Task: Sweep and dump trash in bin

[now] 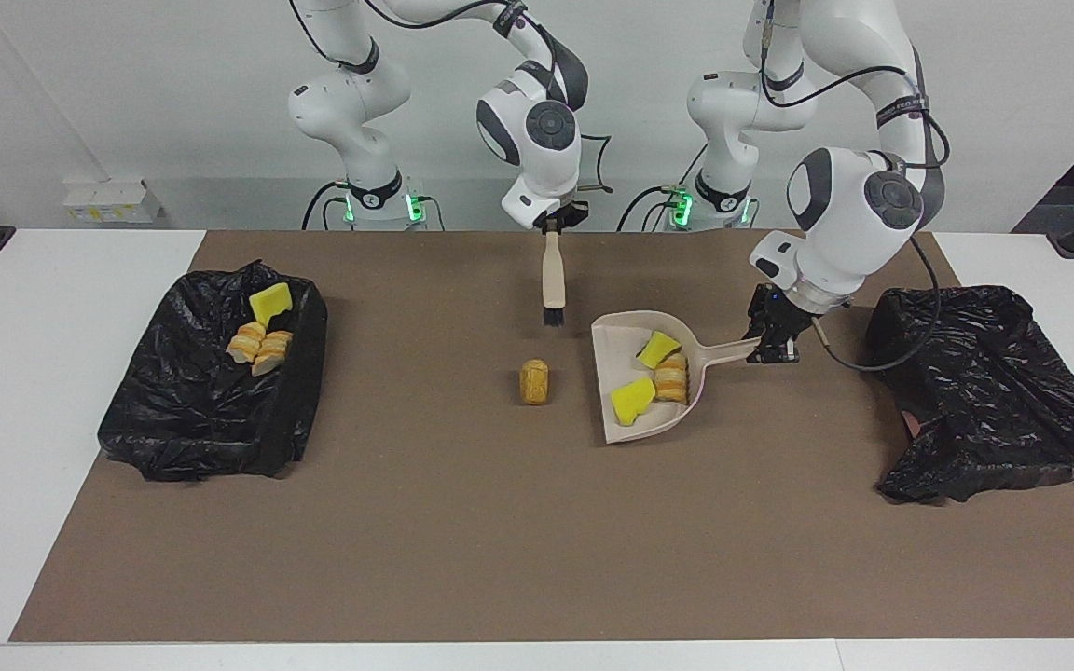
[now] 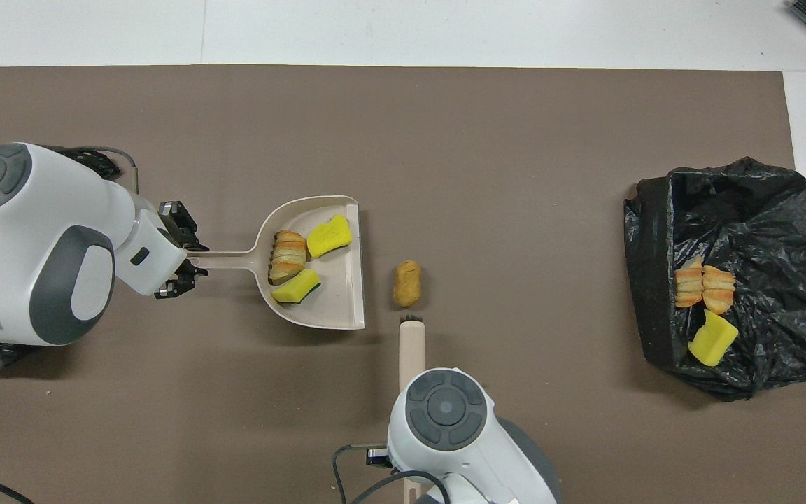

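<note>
My left gripper [image 1: 773, 347] is shut on the handle of the beige dustpan [image 1: 621, 340], holding it over the mat toward the left arm's end. In the pan lie two yellow sponge chunks [image 1: 632, 401] and a striped bread lump [image 1: 672, 377]. One tan lump of trash [image 1: 534, 382] lies on the mat just off the pan's open edge [image 2: 407, 283]. My right gripper [image 1: 553, 226] is shut on a wooden brush [image 1: 553, 280] that hangs bristles down, over the mat beside that lump. In the overhead view the right arm covers its own gripper.
A black-bagged bin [image 1: 192, 429] at the right arm's end holds bread lumps and a yellow chunk [image 2: 711, 339]. A second black-bagged bin [image 1: 984, 373] sits at the left arm's end, close to the left arm. A brown mat [image 1: 462, 522] covers the table.
</note>
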You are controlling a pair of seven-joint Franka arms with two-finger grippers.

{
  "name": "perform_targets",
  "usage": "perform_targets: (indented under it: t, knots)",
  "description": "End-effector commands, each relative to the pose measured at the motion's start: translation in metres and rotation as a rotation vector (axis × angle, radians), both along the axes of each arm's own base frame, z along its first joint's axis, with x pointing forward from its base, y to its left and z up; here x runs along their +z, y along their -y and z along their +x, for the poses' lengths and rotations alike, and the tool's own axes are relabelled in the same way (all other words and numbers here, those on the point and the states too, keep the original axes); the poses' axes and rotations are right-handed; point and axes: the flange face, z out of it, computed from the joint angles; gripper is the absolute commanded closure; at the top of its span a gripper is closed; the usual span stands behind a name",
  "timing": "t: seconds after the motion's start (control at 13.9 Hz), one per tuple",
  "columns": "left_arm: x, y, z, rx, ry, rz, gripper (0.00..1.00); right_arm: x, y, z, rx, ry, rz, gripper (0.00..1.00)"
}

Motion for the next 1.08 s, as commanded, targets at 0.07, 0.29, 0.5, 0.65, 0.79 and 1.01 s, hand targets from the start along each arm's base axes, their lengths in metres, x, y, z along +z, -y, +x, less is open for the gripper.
perform_targets:
  t: [0.07,0.29,0.5,0.65,0.79,1.01]
  knots:
    - [-0.025,0.015,-0.019,-0.016,0.038,-0.015,1.00,0.007,0.034,0.021,0.023,0.034,-0.108,1.00]
    - [-0.043,0.025,-0.024,-0.029,0.080,-0.012,1.00,0.015,0.060,0.055,0.072,0.099,-0.149,1.00]
    - [-0.033,0.026,-0.016,-0.097,0.072,0.050,0.53,0.010,0.107,0.127,0.126,0.162,-0.229,1.00]
    - [-0.037,0.027,-0.019,-0.105,0.064,0.068,0.47,0.024,0.136,0.176,0.175,0.157,-0.277,1.00]
    - [-0.038,0.035,-0.023,-0.109,0.068,0.068,0.47,0.026,0.166,0.212,0.235,0.123,-0.262,1.00]
    - [-0.046,0.045,-0.033,-0.071,0.096,0.065,0.47,-0.022,0.171,0.219,0.313,0.041,-0.243,1.00]
